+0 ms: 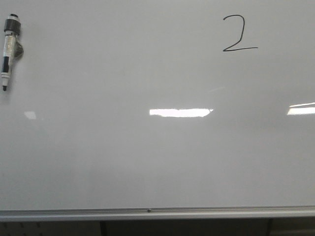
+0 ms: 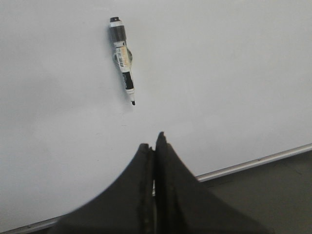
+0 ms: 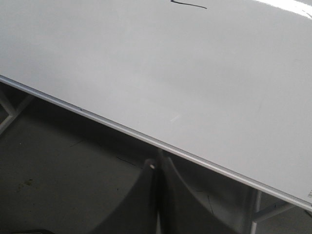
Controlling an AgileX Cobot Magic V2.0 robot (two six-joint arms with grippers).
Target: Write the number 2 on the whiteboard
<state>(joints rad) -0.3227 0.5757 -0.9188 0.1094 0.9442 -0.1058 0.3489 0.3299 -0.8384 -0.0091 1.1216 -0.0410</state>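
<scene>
A thin black number 2 (image 1: 238, 33) is drawn at the upper right of the large white whiteboard (image 1: 157, 157). Only its base stroke shows in the right wrist view (image 3: 190, 5). A black-and-white marker (image 1: 9, 49) hangs on the board at the upper left, tip down; it also shows in the left wrist view (image 2: 123, 58). My left gripper (image 2: 152, 142) is shut and empty, well short of the marker. My right gripper (image 3: 157, 163) is shut and empty, below the board's silver rail (image 3: 146, 139). Neither gripper shows in the front view.
The silver bottom rail (image 1: 157, 213) runs along the board's lower edge, with dark stand legs beneath. Bright light reflections (image 1: 179, 112) lie on the board's middle and right. Dark floor (image 3: 58, 185) lies under the board in the right wrist view.
</scene>
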